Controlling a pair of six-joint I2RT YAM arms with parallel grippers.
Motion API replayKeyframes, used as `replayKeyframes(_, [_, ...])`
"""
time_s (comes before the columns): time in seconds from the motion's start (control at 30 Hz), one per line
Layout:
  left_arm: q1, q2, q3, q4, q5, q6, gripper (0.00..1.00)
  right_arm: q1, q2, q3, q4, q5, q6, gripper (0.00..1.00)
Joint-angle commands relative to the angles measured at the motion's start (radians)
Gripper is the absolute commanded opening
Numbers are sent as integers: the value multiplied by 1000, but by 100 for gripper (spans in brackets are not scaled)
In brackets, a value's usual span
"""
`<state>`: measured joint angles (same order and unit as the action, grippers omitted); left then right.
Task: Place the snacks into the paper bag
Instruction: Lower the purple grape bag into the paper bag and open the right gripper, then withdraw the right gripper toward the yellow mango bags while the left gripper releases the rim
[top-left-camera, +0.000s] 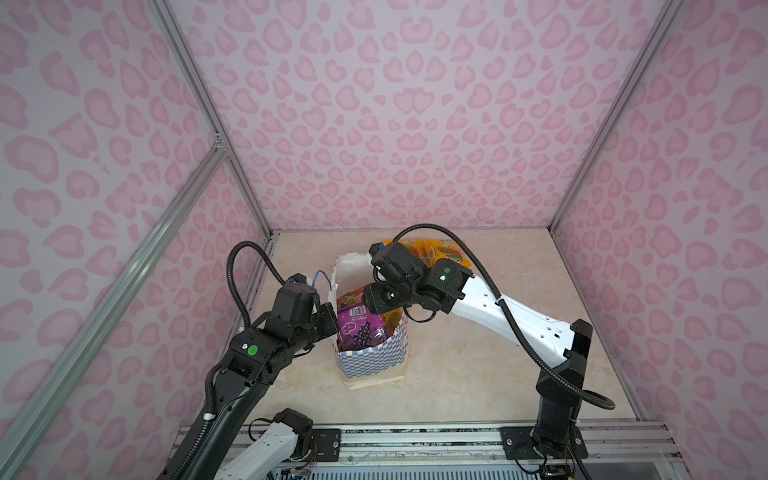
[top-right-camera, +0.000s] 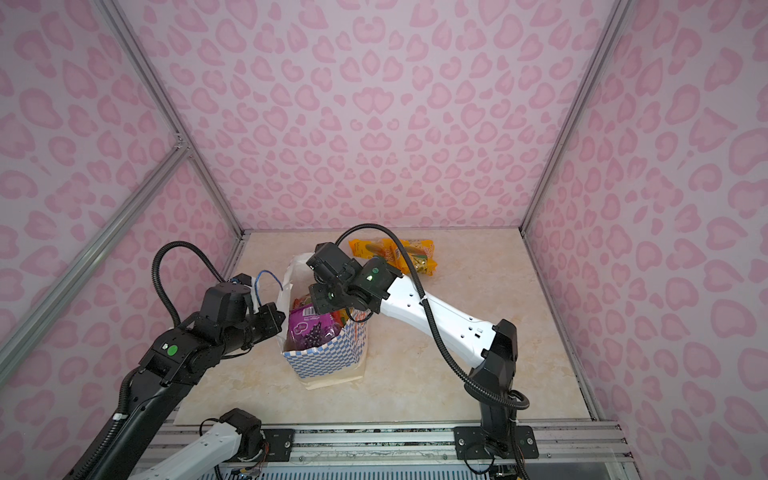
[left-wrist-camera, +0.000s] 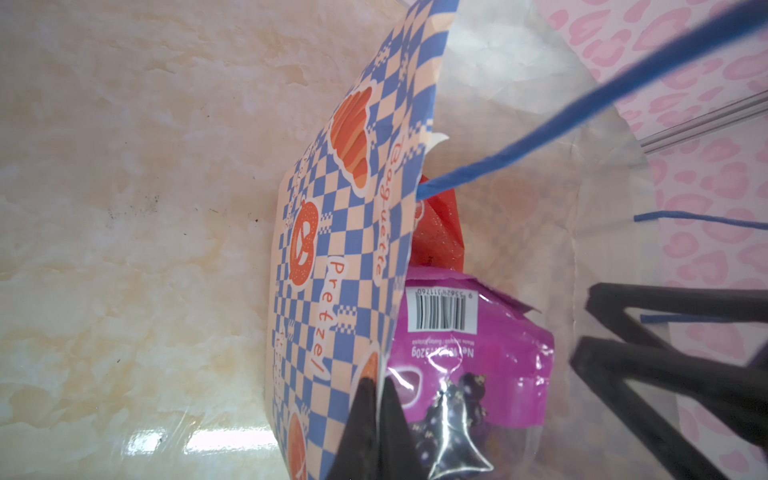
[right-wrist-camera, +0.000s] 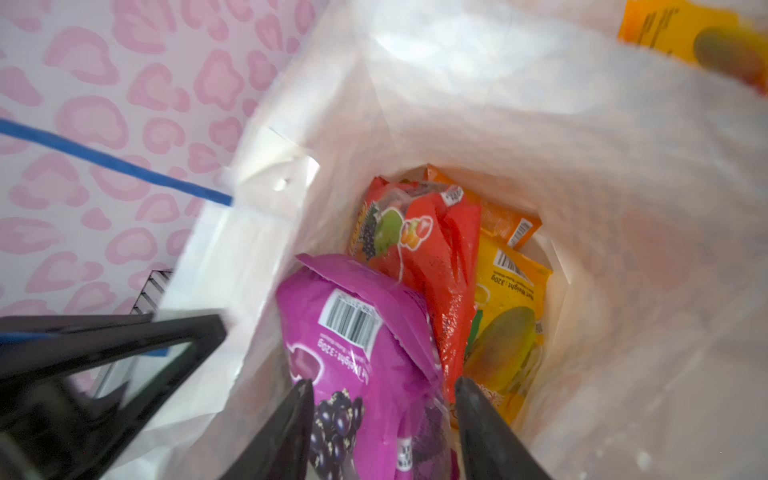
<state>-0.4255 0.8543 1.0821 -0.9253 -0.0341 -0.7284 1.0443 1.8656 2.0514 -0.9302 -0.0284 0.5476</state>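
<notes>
- Right wrist view: my right fingers (right-wrist-camera: 478, 428) released, spread over purple packet (right-wrist-camera: 365, 340) inside paper bag (right-wrist-camera: 623, 249)
- My left fingers (left-wrist-camera: 359, 428) clenched on bag's checkered wall
- Yellow packets (top-right-camera: 426, 255) on tabletop (top-right-camera: 415, 386) behind bag

Glossy plastic purple packet (right-wrist-camera: 357, 340) inside matt paper bag (right-wrist-camera: 540, 124), on a smooth, shiny marbled tabletop (top-left-camera: 457, 374).

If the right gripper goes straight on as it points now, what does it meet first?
Probably the purple packet inside the paper bag, which lies right ahead of the right gripper, fingers open.
</notes>
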Motion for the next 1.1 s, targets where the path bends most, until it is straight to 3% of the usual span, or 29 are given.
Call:
replayKeyframes(0.0, [1, -3, 19, -17, -11, 7, 4, 18, 5, 76, -84, 86, -72, 65])
replayKeyframes(0.1, [1, -2, 41, -26, -9, 13, 9, 26, -9, 152, -129, 140, -99, 71])
replayKeyframes(0.4, [0, 26, 96, -63, -56, 33, 51, 26, -126, 142, -135, 352, -159, 85])
replayKeyframes(0.5, [1, 46, 159, -106, -104, 54, 58, 16, -154, 138, -153, 409, -169, 88])
replayKeyframes(0.67, [1, 101, 256, -181, -214, 95, 60, -48, -235, 46, -136, 432, -163, 93])
replayKeyframes(0.8, [1, 166, 334, -200, -238, 119, 58, -150, -315, -76, -92, 372, -134, 95])
replayKeyframes(0.9, [-1, 198, 366, -209, -269, 123, 50, -222, -376, -169, -51, 314, -118, 95])
replayKeyframes(1.07, [-1, 209, 387, -188, -250, 137, 27, -359, -439, -327, 19, 196, -102, 97])
